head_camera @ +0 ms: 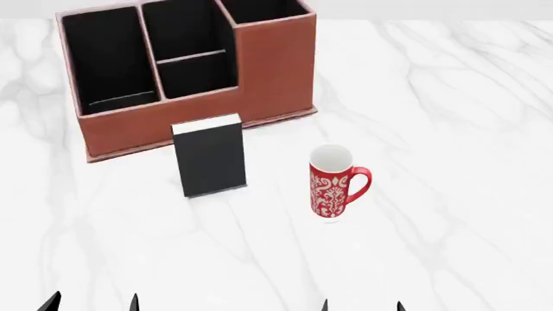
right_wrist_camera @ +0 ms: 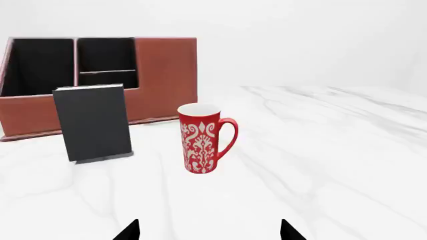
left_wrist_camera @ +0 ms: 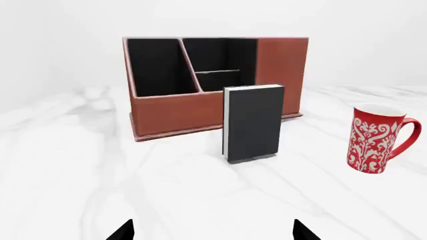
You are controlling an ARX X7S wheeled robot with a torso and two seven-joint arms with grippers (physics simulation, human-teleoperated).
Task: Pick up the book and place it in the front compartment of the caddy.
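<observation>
A: Where's your book?

B: The book (head_camera: 210, 163) stands upright on the marble table (head_camera: 449, 97), cover facing you, just in front of the caddy (head_camera: 259, 65) but not touching its front wall as far as the head view shows. Standing like that, both its thin edges are exposed, so you can likely pinch it from the sides without prying it off the surface.

A: What's around it?

B: From the book, the caddy sits at about 12 o'clock, with its low compartments nearest you and the taller end at 1 o'clock. The mug (head_camera: 333, 181) stands at 3 o'clock, handle pointing away from the book, clear of it.

A: And your grippers?

B: Your left gripper (left_wrist_camera: 213, 231) shows only two dark fingertips, set wide apart with nothing between them; in its wrist view the book lies straight ahead. Your right gripper (right_wrist_camera: 209, 231) is likewise spread and empty, facing the mug. Neither touches anything.
</observation>
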